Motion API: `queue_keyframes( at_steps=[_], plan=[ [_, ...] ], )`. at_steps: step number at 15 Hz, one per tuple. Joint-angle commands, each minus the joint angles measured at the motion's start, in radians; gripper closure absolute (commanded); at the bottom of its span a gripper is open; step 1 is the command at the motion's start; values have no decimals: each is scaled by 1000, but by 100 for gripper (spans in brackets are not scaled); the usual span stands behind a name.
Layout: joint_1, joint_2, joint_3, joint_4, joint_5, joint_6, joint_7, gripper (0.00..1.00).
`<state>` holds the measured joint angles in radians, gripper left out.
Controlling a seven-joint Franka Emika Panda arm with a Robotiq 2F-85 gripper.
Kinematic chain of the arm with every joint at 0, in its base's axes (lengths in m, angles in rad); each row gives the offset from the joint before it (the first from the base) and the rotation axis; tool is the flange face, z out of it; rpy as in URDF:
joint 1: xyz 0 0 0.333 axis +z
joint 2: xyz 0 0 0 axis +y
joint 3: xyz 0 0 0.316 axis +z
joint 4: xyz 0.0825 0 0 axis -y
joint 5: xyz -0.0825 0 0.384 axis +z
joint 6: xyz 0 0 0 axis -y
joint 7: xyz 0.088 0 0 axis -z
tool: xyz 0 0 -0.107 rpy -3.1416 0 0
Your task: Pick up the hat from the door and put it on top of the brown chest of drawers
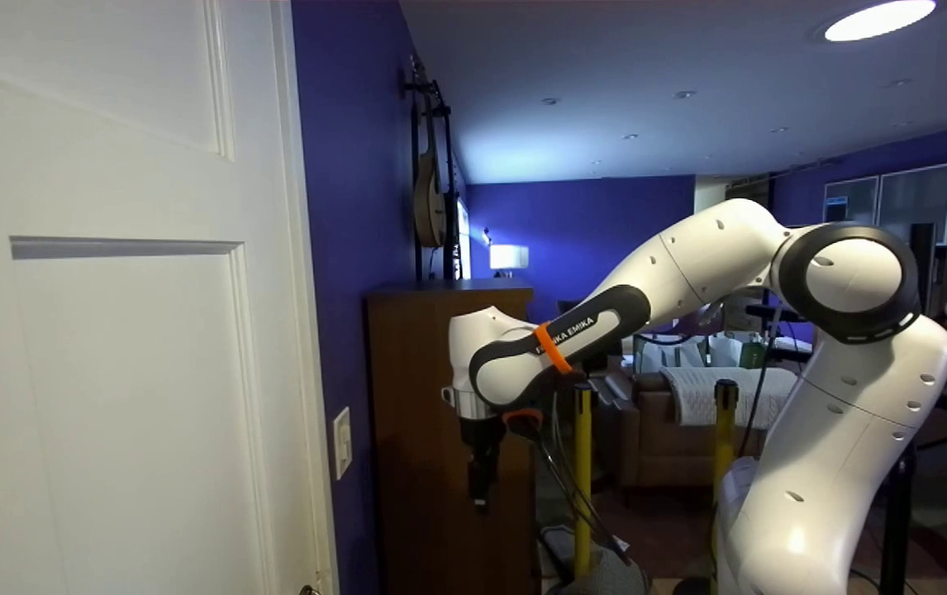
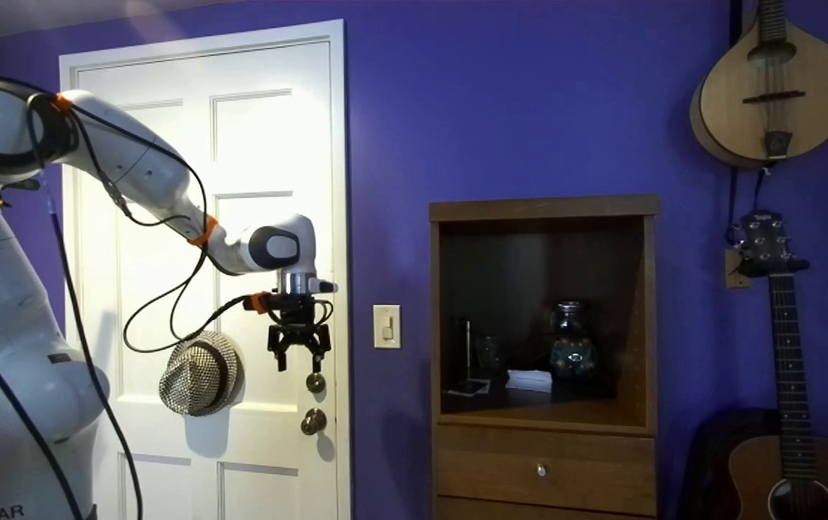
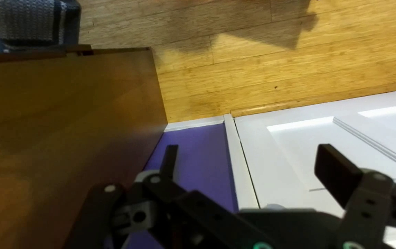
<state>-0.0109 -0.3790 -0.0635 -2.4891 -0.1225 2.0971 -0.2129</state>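
In an exterior view the hat (image 2: 197, 375) hangs on the door (image 2: 262, 448), left of the hand (image 2: 299, 361), which is spread wide and empty. Best to shift left, ease one finger (image 2: 317, 361) behind the brim (image 2: 230, 354) (the door probably leaves little room), then close gently and lift clear before swinging right to the chest (image 2: 544, 208).

A white robot arm (image 1: 713, 248) arches outward, wrist (image 2: 307, 242) bent, its gripper (image 2: 300, 360) pointing down with fingers (image 2: 282, 359) spread apart.
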Motion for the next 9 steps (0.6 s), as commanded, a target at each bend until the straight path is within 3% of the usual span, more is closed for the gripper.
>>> queue_keyframes(
  at_steps=[1,2,3,9],
  plan=[
    [48,110,54,153,17,-66,19,0],
    [57,132,66,184,13,-78,20,0],
    [42,63,49,97,3,-33,12,0],
    [54,124,68,164,3,-55,18,0]
  ],
)
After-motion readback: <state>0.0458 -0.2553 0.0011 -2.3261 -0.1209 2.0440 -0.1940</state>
